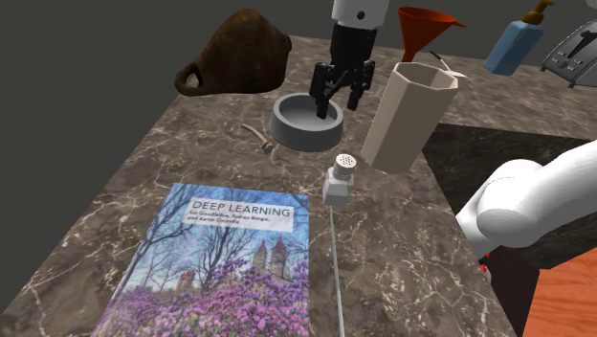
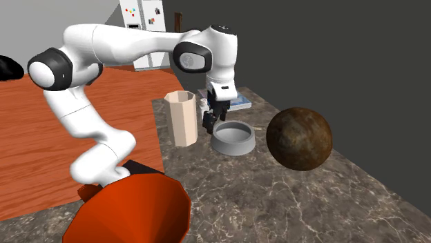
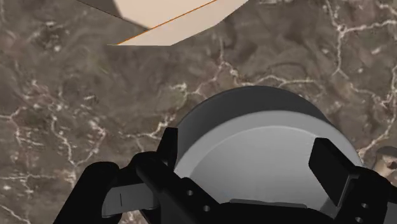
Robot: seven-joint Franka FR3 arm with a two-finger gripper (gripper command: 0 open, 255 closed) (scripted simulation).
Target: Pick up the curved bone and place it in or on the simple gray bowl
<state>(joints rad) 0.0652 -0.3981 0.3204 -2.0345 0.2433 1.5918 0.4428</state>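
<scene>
Marble tabletop (image 1: pixel 191 163) is seen under the curved bone (image 1: pixel 256 137), just beside the gray bowl (image 1: pixel 292 137) (on the shoulder view's left), while the gripper (image 1: pixel 337 103) is held above the bowl, fingers apart and empty, so the thin bone could be pushed away if approached off-centre.

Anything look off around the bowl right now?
Yes: the gripper hangs over the gray bowl, jaws open and empty, while the curved bone lies on the table beside it.

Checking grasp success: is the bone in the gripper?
No, the open gripper hovers empty over the gray bowl; the bone lies beside the bowl.
</scene>
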